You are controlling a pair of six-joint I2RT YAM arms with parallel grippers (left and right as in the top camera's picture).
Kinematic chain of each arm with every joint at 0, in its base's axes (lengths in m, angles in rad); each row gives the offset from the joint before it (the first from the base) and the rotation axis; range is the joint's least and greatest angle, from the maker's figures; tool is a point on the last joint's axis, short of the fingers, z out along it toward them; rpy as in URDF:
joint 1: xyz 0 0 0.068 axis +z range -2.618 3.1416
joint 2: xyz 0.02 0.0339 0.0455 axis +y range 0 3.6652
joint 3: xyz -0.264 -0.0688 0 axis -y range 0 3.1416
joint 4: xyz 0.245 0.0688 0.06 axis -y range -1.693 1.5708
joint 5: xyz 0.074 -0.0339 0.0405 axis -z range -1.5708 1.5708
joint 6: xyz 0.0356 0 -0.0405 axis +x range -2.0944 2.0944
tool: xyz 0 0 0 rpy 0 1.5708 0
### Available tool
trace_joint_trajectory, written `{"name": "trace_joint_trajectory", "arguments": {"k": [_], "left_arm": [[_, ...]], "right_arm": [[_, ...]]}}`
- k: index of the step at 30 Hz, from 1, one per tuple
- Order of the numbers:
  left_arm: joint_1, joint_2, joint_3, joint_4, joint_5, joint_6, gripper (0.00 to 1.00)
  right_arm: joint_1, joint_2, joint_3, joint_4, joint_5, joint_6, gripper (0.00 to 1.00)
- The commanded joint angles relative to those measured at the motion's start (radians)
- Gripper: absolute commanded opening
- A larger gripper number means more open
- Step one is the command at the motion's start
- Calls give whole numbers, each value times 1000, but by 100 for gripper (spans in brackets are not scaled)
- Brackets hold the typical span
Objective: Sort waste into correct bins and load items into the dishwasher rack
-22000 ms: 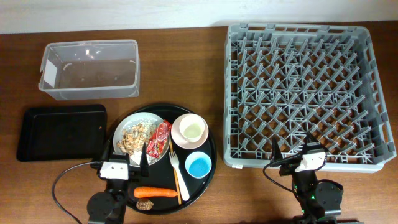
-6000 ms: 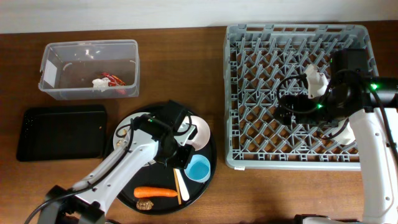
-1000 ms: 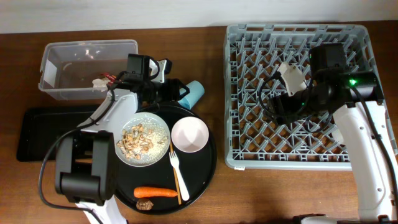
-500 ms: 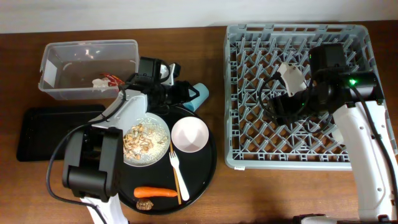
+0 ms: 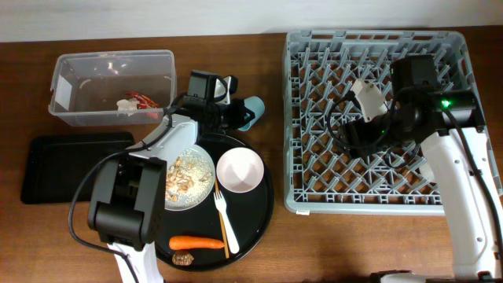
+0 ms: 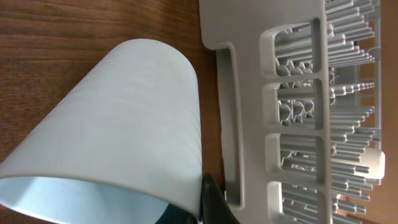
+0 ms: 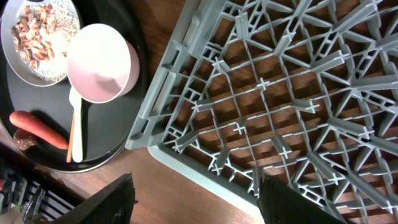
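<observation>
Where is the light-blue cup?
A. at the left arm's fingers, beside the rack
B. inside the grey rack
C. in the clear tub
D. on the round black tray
A: the light-blue cup is tipped at the left fingers, just outside the rack wall.

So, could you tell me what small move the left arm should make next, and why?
Probably carry the light-blue cup rightward over the dishwasher rack: the left gripper holds it on its side, just short of the rack's left wall, not yet above it.
</observation>
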Motion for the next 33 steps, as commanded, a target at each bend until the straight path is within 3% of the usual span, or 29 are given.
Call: {"name": "trace_joint_trajectory", "arguments": {"k": [1, 5, 7, 13, 16, 19, 23, 28, 33], "left_arm": [[49, -45, -2, -10, 114, 5, 0], [100, -130, -2, -26, 319, 76, 0], [117, -181, -2, -89, 401, 164, 0], [142, -392, -2, -540, 433, 558, 0], [129, -493, -2, -694, 435, 680, 0], [125, -575, -2, -732, 554, 700, 0], [125, -607, -2, -682, 756, 699, 0], [125, -584, -2, -656, 952, 699, 0], [125, -583, -2, -657, 956, 687, 0]], "right_arm": [[-4, 4, 6, 0, -5, 8, 68], [-4, 4, 6, 16, -69, -11, 74], [-4, 4, 6, 11, -179, -109, 74], [-4, 4, 6, 8, -481, -260, 85], [-4, 4, 6, 8, -583, -297, 91], [-3, 4, 6, 14, -682, -320, 96], [10, 4, 6, 15, -819, -415, 96], [47, 4, 6, 51, -826, -420, 97], [76, 4, 6, 98, -846, -420, 97]]}}
